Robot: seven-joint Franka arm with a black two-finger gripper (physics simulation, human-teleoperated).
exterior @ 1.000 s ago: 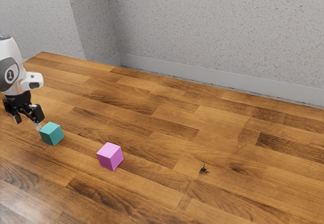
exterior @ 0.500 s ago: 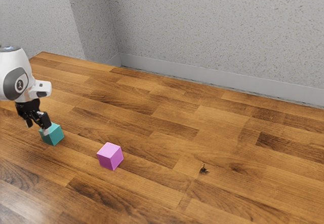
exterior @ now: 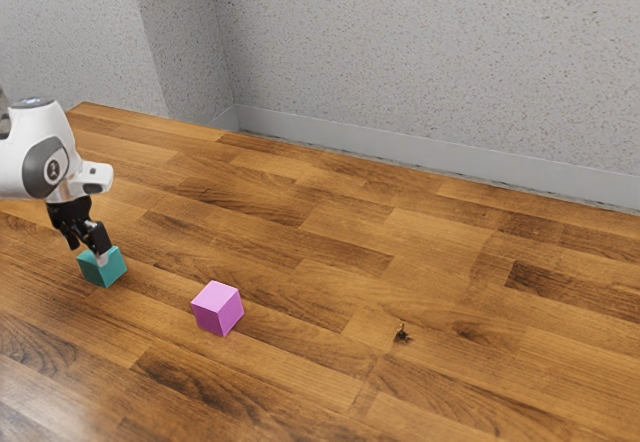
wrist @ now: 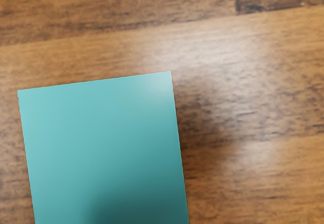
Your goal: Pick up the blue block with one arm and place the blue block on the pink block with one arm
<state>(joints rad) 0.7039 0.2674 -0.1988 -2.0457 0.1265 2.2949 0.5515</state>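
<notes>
The blue block (exterior: 104, 268), teal in shade, rests on the wooden floor (exterior: 420, 262) at the exterior view's left. My gripper (exterior: 91, 251) hangs right over it, fingers open and pointing down, tips at the block's top edge. The wrist view looks straight down on the block's flat top (wrist: 101, 148), close under my hand and a little off centre. The pink block (exterior: 217, 308) sits on the floor a short way toward the exterior view's right and nearer the camera, apart from the blue one.
A small dark speck (exterior: 402, 334) lies on the floor further to the exterior view's right. Grey walls (exterior: 420, 52) with a baseboard close off the back, with a corner behind the arm.
My hand has moved toward the exterior view's right and lowered, from beside the blue block to directly above it. Neither block has moved.
</notes>
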